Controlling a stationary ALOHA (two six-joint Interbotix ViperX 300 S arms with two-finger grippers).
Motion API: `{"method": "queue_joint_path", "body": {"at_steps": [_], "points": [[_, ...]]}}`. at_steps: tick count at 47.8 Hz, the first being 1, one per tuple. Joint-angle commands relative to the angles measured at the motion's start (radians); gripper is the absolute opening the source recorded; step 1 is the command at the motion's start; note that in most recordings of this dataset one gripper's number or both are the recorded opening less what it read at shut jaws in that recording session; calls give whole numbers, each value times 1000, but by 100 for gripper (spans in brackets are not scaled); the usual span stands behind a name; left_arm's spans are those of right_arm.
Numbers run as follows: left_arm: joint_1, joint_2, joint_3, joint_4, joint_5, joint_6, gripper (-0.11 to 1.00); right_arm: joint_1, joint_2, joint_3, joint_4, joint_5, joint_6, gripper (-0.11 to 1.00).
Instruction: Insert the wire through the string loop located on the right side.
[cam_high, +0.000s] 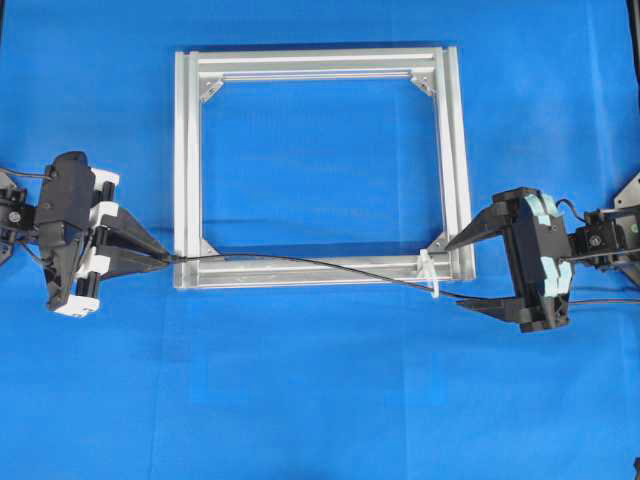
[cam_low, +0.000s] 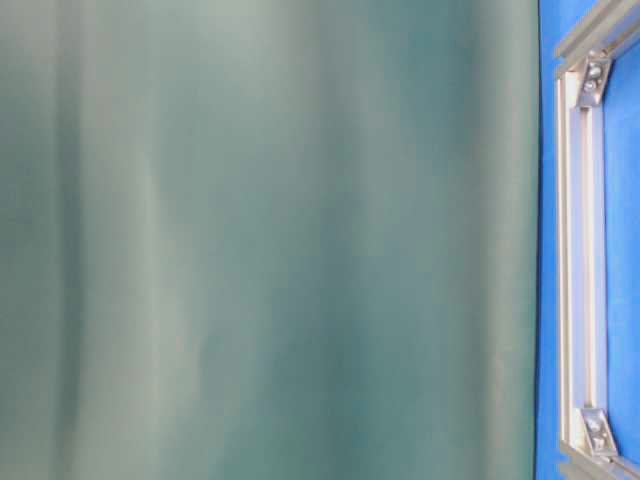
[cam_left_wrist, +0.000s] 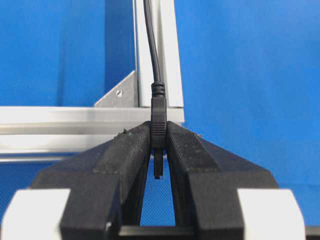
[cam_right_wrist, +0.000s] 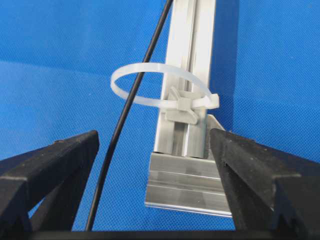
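Observation:
The wire (cam_high: 300, 263) is a thin black cable lying along the near bar of the aluminium frame (cam_high: 310, 62). My left gripper (cam_high: 165, 257) is shut on its plug (cam_left_wrist: 158, 112) at the frame's near left corner, and the plug's tip pokes back between the fingers. The string loop (cam_high: 430, 280) is a whitish plastic ring standing on the near bar by the right corner. In the right wrist view the wire (cam_right_wrist: 122, 125) runs through the string loop (cam_right_wrist: 150, 102) and on towards me. My right gripper (cam_high: 455, 273) is open just right of the loop, with the wire between its fingers.
A blue cloth (cam_high: 320, 400) covers the table. The frame's corner (cam_right_wrist: 182, 170) lies between the right gripper's (cam_right_wrist: 154, 142) spread fingers. Silver corner brackets (cam_high: 211, 88) sit inside the frame. The table-level view has a green curtain (cam_low: 270, 240) and one frame bar (cam_low: 580, 250).

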Motion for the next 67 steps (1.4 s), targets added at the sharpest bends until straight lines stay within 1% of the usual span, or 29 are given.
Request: {"method": "queue_joint_path", "body": {"at_steps": [1, 8, 21, 25, 28, 33, 36, 39, 40, 42, 46, 51, 56, 63, 67], "points": [[-5, 2, -14, 3, 11, -2, 8, 2, -14, -17, 2, -3, 2, 92], [-5, 11, -28, 3, 31, 9, 8, 2, -14, -15, 2, -3, 2, 92], [-5, 11, -43, 3, 46, 9, 9, 2, -12, -17, 2, -2, 0, 92], [-5, 11, -41, 5, 46, 5, 11, 2, -14, -18, 3, -3, 0, 92], [-5, 11, -43, 3, 46, 5, 24, 2, -14, -18, 3, -3, 2, 92], [-5, 9, -40, 3, 46, 9, 58, 2, -14, -21, 2, -3, 0, 92], [-5, 6, -38, 3, 46, 9, 76, 3, -14, -21, 3, -3, 2, 92], [-5, 5, -37, 5, 46, 6, 89, 3, -17, -18, 3, -2, 0, 92], [-5, 3, -35, 5, 46, 6, 90, 2, -18, -18, 3, -2, 0, 92], [-5, 3, -35, 5, 46, 3, 91, 2, -25, -18, 2, 5, 0, 92], [-5, 2, -38, 5, 46, 0, 88, 2, -41, -21, 2, 21, 0, 92], [-5, -8, -44, 3, 49, 0, 88, -6, -75, -25, 2, 51, 2, 92], [-2, -26, -61, 3, 60, 5, 88, -26, -137, -37, 2, 110, -3, 92], [8, -60, -101, 3, 126, 6, 88, -58, -232, -64, -3, 216, -8, 92], [12, -75, -123, 3, 170, 8, 88, -69, -275, -74, -3, 256, -9, 92]]}}
